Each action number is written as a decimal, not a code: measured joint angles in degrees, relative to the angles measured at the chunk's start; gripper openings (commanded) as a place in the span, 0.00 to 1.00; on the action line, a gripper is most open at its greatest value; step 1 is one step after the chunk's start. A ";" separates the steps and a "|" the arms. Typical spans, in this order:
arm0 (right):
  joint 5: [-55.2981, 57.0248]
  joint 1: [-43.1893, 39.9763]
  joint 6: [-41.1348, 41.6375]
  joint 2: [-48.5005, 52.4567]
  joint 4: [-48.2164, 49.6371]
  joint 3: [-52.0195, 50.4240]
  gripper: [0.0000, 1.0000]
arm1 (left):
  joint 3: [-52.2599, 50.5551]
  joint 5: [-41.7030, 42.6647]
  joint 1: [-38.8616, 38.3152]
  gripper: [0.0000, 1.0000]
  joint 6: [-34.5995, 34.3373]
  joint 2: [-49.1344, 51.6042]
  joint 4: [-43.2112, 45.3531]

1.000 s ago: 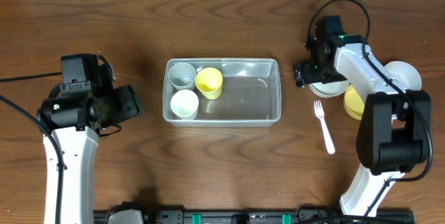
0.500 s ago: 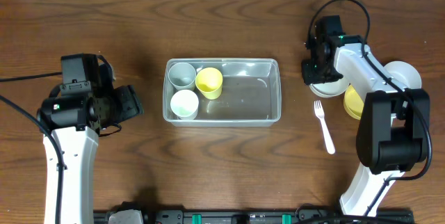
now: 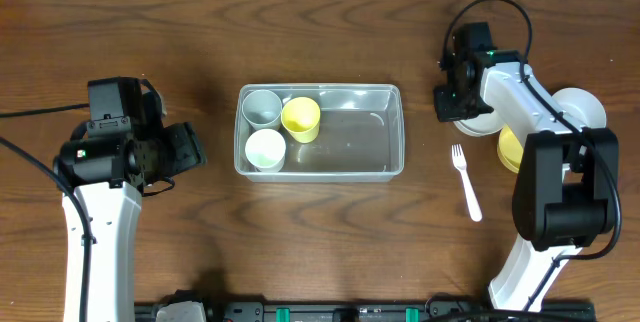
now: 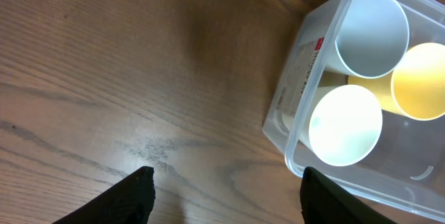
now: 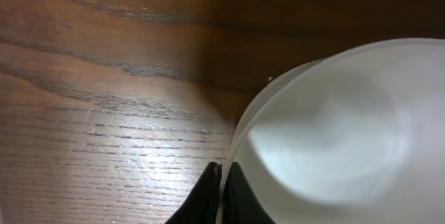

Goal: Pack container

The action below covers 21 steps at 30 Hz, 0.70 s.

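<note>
The container (image 3: 362,143) is a clear tub at the table's middle. A pale grey cup (image 3: 262,108), a yellow cup (image 3: 301,118) and a white cup (image 3: 266,149) stand in its left end. My right gripper (image 3: 447,105) is to its right, shut on the left rim of a white bowl (image 5: 334,133). In the right wrist view the right gripper (image 5: 222,172) has its fingers pinched together with the thin rim between them. My left gripper (image 4: 226,189) hangs open over bare wood left of the container (image 4: 300,64), holding nothing.
A white plastic fork (image 3: 466,182) lies on the wood right of the container. A yellow bowl (image 3: 508,147) and another white bowl (image 3: 585,110) sit at the far right, partly under the right arm. Bare wood lies between the left arm and the container.
The right gripper's jaws went from wide open to shut on the white bowl's rim. The left arm has not moved.
</note>
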 measured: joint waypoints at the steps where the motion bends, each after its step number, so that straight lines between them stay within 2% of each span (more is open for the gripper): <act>1: 0.22 0.00 0.02 0.00 0.02 0.00 0.01 | 0.00 0.00 0.00 0.68 0.00 0.00 0.02; 8: 0.63 0.07 0.00 0.00 0.11 0.22 0.01 | 0.00 0.00 0.00 0.68 0.00 0.00 0.00; 14: -0.42 2.19 -0.70 -1.73 -5.92 5.62 0.01 | 0.00 0.04 0.00 0.68 0.00 0.00 0.00; 21: -4.94 11.41 -8.76 -14.95 -10.38 14.73 0.01 | 0.00 0.17 0.00 0.68 0.00 0.00 0.00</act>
